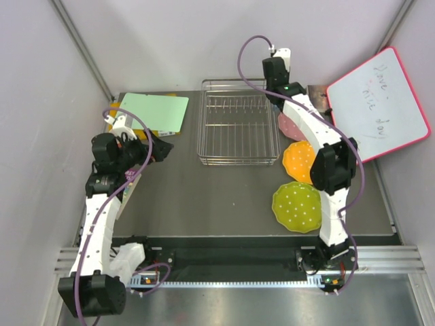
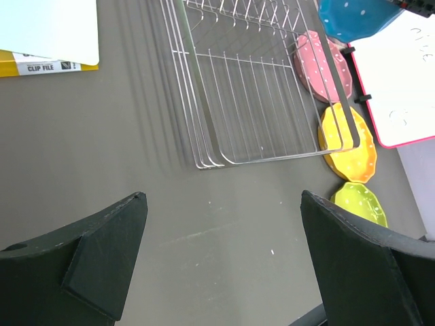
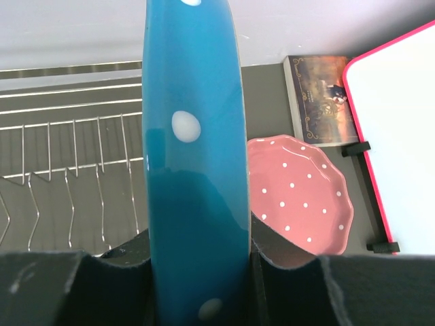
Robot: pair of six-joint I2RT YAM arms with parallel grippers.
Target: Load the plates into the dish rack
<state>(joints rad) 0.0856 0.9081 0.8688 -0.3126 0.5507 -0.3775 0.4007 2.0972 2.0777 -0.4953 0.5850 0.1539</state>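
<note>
The silver wire dish rack stands at the back middle and holds no plates. It also shows in the left wrist view and the right wrist view. My right gripper is shut on the blue plate, held on edge above the rack's right end; in the top view the gripper hides it. The pink plate, orange plate and yellow-green plate lie in a row right of the rack. My left gripper is open and empty, left of the rack.
A green cutting board lies at the back left over a yellow clip-file pack. A pink-framed whiteboard leans at the right. A book lies behind the pink plate. Walls close in on both sides.
</note>
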